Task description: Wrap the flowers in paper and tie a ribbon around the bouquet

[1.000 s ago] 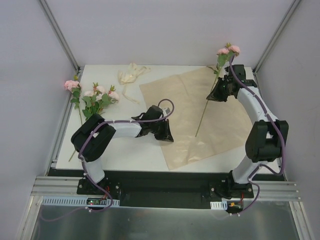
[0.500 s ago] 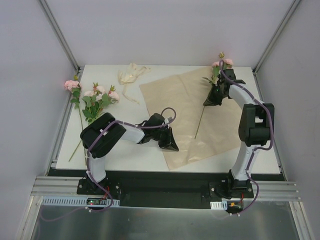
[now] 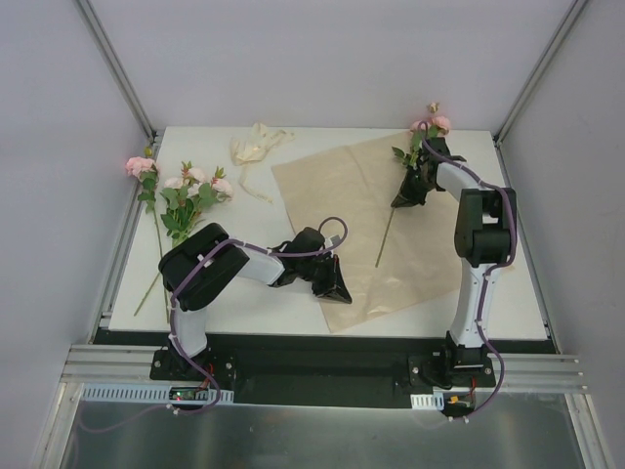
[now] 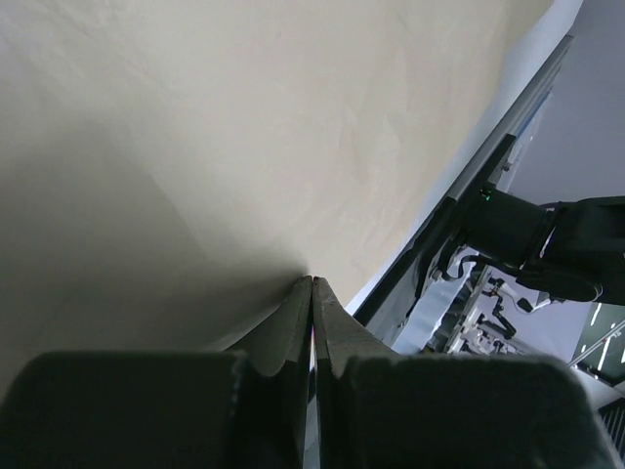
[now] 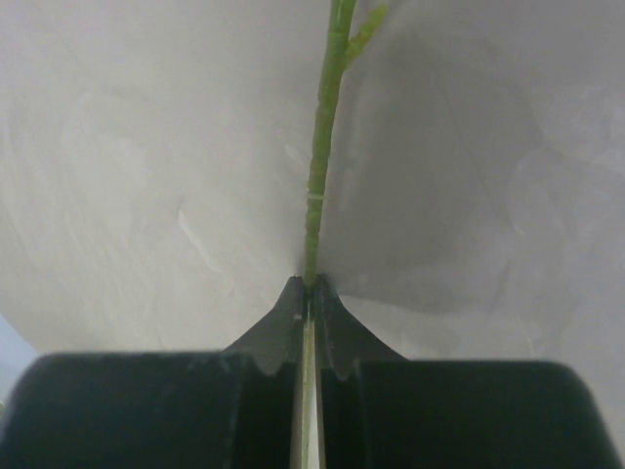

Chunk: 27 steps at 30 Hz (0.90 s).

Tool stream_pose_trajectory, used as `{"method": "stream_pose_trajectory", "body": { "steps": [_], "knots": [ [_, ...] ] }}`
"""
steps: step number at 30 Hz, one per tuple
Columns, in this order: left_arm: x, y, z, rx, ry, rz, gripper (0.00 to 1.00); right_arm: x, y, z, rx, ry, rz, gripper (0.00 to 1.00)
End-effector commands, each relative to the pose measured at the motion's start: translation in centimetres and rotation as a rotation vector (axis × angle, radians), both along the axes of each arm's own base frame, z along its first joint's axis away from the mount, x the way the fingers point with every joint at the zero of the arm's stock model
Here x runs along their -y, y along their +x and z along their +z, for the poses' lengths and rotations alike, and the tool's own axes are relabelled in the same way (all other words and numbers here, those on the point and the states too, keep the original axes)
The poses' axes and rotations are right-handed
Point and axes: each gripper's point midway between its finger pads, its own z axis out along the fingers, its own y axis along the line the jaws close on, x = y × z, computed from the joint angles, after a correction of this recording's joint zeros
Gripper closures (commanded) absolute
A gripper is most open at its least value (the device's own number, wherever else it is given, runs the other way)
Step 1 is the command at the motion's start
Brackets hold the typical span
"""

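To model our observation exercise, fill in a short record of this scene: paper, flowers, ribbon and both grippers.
Paper: lying flat, tan face up
Held flower: stem pinched by right gripper, over the paper
Other flowers: lying left of the paper
Ribbon: bunched near the far edge, off the paper
Left gripper: shut at the paper's near corner

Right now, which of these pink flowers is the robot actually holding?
The lone stem at far right, pinched in the right gripper over the paper; the others lie loose far left.
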Motion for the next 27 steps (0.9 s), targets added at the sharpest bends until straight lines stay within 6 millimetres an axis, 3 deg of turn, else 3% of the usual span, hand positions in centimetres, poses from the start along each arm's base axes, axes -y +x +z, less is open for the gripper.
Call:
{"method": "stream_pose_trajectory", "body": {
  "steps": [1,8,13,16,18,24,27],
  "knots": [
    [-0.7,-0.8,-1.1,-0.017,0.038,-0.005,1.00,0.5,2.3,1.1,0.070,-0.016,0.002,0.99],
    [-0.6,-1.1,-1.4,-0.029,0.039,-0.015,1.00,0.4,1.5,1.3,0.065,-0.030,0.008,0.99],
    [-0.5,-1.1,-1.6,-0.043,0.034,-0.019,1.00,-1.1,0.7,5.2,0.157,-0.103,0.024,0.99],
    [-0.4,-1.2,-1.7,-0.055,0.029,-0.019,1.00,-2.0,1.0,6.3,0.206,-0.067,0.011,1.00],
    [-0.4,-1.3,-1.7,-0.055,0.026,-0.021,1.00,-2.2,1.7,5.7,0.195,-0.056,0.004,0.99],
    [-0.6,-1.3,-1.6,-0.051,0.026,-0.013,1.00,-2.4,2.4,1.4,0.100,-0.017,-0.007,1.00],
    [-0.6,-1.4,-1.4,-0.046,0.024,-0.016,1.00,-2.4,2.6,0.4,0.089,-0.021,-0.004,0.99]
  ]
}}
